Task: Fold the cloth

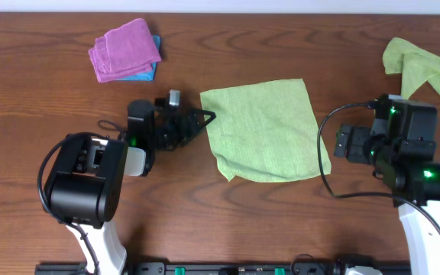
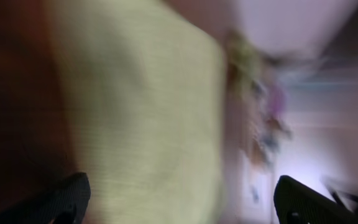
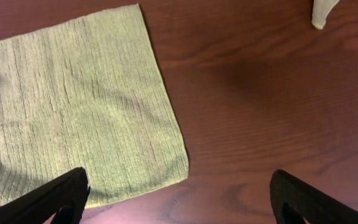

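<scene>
A light green cloth [image 1: 264, 128] lies flat and spread on the wooden table, at the middle of the overhead view. My left gripper [image 1: 205, 118] is open at the cloth's upper left corner, its fingers at the cloth's edge. The left wrist view is blurred and shows the green cloth [image 2: 148, 118] filling the space between the open fingers [image 2: 182, 205]. My right gripper [image 1: 344, 143] is open just right of the cloth's right edge. In the right wrist view the cloth [image 3: 73, 106] lies at the left, with its near corner between the open fingers [image 3: 179, 202].
A folded pink cloth [image 1: 124, 49] lies on a blue one [image 1: 150, 70] at the back left. A crumpled green cloth [image 1: 418, 65] lies at the back right, its tip in the right wrist view [image 3: 325, 11]. Bare wood table [image 1: 44, 99] surrounds them.
</scene>
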`<state>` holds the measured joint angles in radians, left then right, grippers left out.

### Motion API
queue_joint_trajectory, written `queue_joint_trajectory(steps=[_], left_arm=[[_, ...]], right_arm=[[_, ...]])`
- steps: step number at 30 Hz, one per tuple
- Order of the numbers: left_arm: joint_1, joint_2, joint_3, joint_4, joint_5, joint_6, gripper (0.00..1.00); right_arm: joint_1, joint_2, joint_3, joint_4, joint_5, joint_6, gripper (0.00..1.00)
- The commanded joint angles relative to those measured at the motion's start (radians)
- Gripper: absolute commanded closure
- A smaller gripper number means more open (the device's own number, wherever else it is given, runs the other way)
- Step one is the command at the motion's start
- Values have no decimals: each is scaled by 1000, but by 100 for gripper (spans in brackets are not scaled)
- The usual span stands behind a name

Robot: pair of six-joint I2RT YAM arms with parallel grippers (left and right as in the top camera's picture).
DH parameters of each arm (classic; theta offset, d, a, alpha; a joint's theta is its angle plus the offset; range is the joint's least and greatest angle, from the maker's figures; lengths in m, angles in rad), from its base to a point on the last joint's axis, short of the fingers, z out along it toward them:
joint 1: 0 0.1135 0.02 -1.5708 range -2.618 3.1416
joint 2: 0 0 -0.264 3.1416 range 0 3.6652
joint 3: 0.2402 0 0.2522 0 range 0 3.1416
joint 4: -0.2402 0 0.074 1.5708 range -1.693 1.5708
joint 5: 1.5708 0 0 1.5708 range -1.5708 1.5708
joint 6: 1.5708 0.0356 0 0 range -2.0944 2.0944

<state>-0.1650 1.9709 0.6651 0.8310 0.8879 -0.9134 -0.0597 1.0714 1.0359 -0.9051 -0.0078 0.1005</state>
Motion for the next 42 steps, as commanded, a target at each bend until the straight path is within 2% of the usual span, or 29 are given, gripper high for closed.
queue_joint_trajectory(steps=[1, 4, 7, 12, 18, 21, 23, 27, 33, 38, 42], left_arm=[[6, -10, 8, -116, -396, 47, 4], [9, -10, 8, -209, -579, 96, 4], [9, -10, 8, -263, -671, 201, 4], [9, -10, 8, -333, -686, 365, 4], [2, -18, 8, -378, -678, 437, 4], [-20, -55, 11, -401, -679, 513, 4], [-58, -131, 12, -444, -719, 585, 4], [-122, -275, 12, -549, -819, 641, 4], [-181, -504, 12, -729, -830, 645, 4], [-230, -694, 12, -887, -957, 698, 4], [-289, -739, 12, -947, -1048, 719, 4]], right_arm=[[-6, -5, 23, -5, 6, -13, 6], [-6, -4, 23, -7, 7, -13, 5], [-6, -4, 23, -8, 8, -13, 4], [-6, 16, 23, -8, 7, -20, 3], [-6, 85, 23, -8, 7, -20, 5], [-6, 121, 23, -16, 8, -20, 7], [-6, 130, 23, -19, 11, -20, 8], [-6, 117, 24, -44, 82, -19, 8], [-6, 31, 24, -64, 118, -19, 8], [-6, -82, 23, -88, 132, -19, 5], [-6, -112, 18, -108, 122, 4, 3]])
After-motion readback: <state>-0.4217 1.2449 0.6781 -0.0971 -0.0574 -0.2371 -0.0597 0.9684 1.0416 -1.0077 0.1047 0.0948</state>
